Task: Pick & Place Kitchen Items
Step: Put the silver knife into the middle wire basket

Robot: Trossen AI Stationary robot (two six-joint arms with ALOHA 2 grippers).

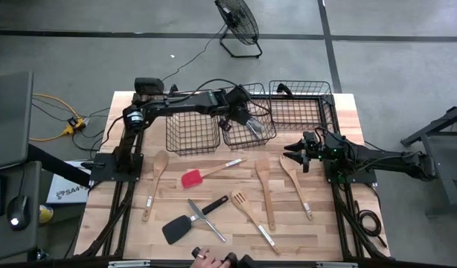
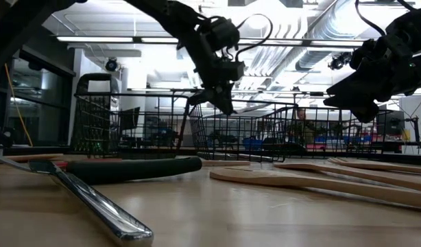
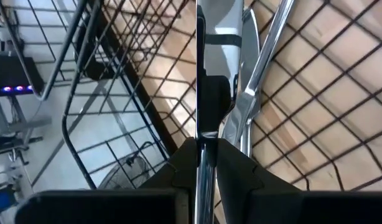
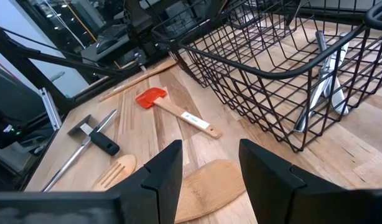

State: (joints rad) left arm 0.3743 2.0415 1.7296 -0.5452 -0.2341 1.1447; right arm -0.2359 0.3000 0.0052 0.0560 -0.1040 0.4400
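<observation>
Left to right on my surface (image 1: pixel 318 237): wooden spoon (image 1: pixel 155 181) far left, red spatula (image 1: pixel 202 176) beside it, black turner (image 1: pixel 190 222) near edge with tongs (image 1: pixel 206 220) across its handle, slotted wooden turner (image 1: pixel 251 217), then two wooden spatulas (image 1: pixel 264 187) toward the right. Left tool (image 1: pixel 242 119) sits over the middle basket (image 1: pixel 248 123), nearly closed, pinching a silver utensil (image 3: pixel 206 93) upright inside it; more silver cutlery (image 4: pixel 325 87) lies in that basket. Left basket (image 1: pixel 192 128) and right basket (image 1: pixel 301 104) flank it. Right tool (image 1: pixel 295 155) hovers at the right, half open, holding nothing.
</observation>
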